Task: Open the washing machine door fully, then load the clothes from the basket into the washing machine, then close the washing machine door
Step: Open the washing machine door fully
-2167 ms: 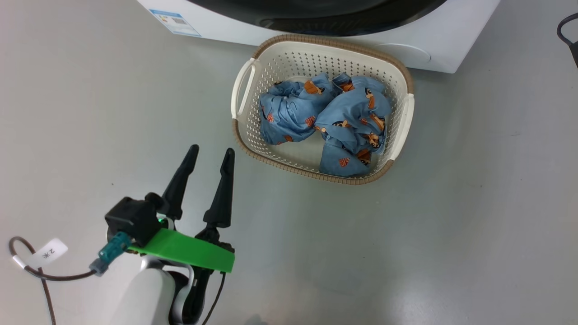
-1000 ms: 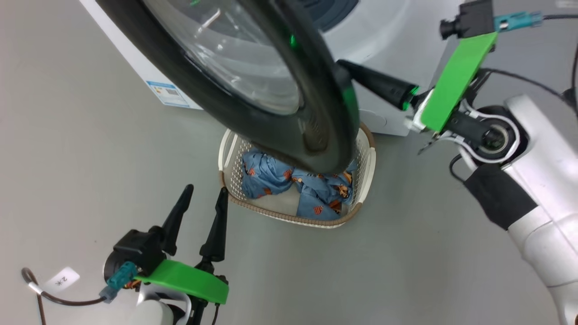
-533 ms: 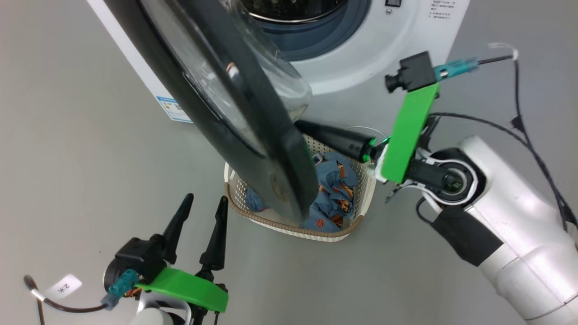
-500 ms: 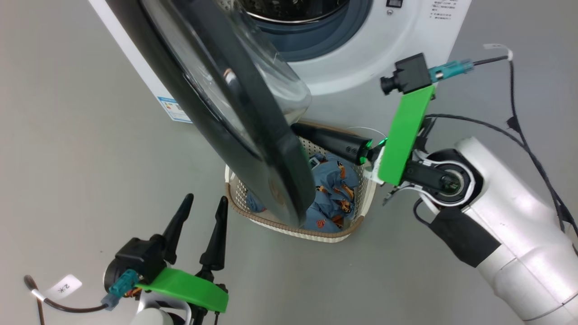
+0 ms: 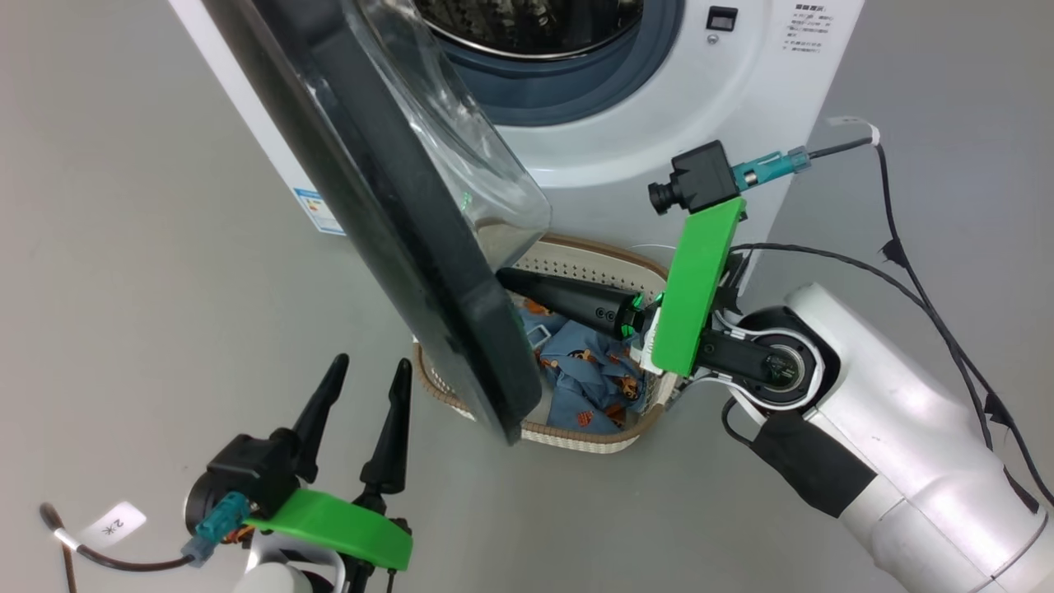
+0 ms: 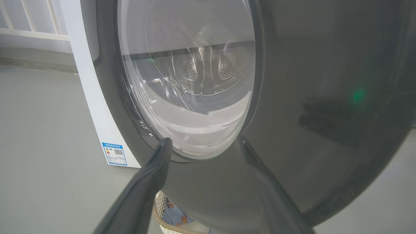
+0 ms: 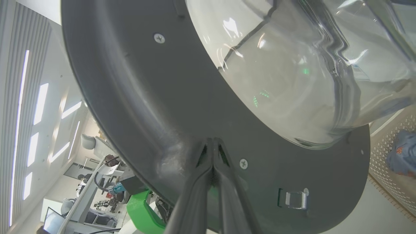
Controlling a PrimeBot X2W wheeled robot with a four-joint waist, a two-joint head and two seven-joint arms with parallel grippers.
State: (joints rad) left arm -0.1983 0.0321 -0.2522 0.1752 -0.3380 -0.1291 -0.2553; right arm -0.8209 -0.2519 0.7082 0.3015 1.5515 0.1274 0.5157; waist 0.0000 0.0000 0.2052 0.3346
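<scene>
Swung wider than half a second ago, the washing machine door [image 5: 412, 272] now stands nearly edge-on in the head view, and the right gripper [image 5: 504, 278] has followed it lower and further across the basket [image 5: 593, 245]. That gripper's fingers are pressed together with nothing between them, and in the right wrist view their joined tip [image 7: 213, 139] sits against the door's dark inner rim, just below the glass bowl [image 7: 292, 71] and near the metal latch [image 7: 294, 199]. Used this way they seem to serve as a single blunt pusher, which suits a broad panel with no handle on that side. The left gripper [image 5: 370, 362] hangs low over the floor with its fingers spread wide and holding nothing, on the door's outer side (probably kept clear of the swing). The door hangs from the left of the washing machine [image 5: 741, 107], over the basket that sits on the floor in front. Its rim is wide, glossy and black, and the clear bowl bulges toward the steel drum [image 5: 527, 25]. The clothes [image 5: 585, 371], blue with orange figures, lie in the basket
</scene>
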